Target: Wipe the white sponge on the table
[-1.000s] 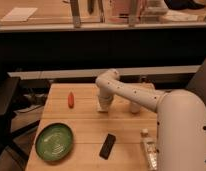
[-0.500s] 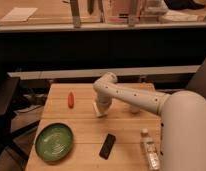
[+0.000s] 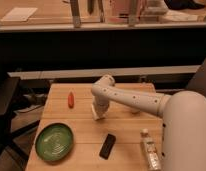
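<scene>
Plainly, the sponge sat straight under the pincer (image 3: 98,115), not off to any side. The white arm reached in from the right edge of the light-brown wooden butcher-block desk (image 3: 86,134) and pointed down near its middle. The pincer was closed, apparently nipping the small flat white sponge (image 3: 99,119) against the wood. Its long axis could not be made out. I judged the wiping stroke would run over bare boards, with the orange carrot-shaped piece (image 3: 71,99) toward the far-left corner and the black phone (image 3: 107,146) toward the near edge.
</scene>
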`<state>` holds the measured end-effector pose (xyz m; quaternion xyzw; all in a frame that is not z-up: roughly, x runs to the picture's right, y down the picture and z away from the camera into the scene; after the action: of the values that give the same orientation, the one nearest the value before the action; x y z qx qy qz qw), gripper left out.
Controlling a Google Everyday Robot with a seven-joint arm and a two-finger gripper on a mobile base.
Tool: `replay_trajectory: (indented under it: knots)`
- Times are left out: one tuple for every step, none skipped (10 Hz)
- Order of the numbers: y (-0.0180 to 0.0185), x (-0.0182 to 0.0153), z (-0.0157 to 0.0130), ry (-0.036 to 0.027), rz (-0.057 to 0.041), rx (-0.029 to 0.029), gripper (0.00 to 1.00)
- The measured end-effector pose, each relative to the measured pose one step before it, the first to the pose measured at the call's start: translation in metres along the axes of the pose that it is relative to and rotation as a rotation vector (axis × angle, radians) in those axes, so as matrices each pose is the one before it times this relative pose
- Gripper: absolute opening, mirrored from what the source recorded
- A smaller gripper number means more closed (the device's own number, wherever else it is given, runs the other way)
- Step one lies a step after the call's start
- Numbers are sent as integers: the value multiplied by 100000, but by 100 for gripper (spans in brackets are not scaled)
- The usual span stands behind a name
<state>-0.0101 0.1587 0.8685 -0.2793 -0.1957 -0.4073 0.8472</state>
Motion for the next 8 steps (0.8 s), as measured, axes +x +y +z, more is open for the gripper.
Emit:
replay_trajectory:
  knots:
    - [92, -288, 29, -99, -763, 114, 0]
    - [21, -675, 104, -39, -980, 256, 0]
    - [-62, -452, 64, -26, -111, 210, 0]
    - [-56, -467, 50, -32, -403, 101, 0]
    - [-37, -725, 82, -55, -840, 142, 0]
    - [114, -560, 66, -4, -423, 100, 0]
    - [132, -512, 28, 17, -194, 212, 0]
    - [319, -584, -7, -20, -122, 210, 0]
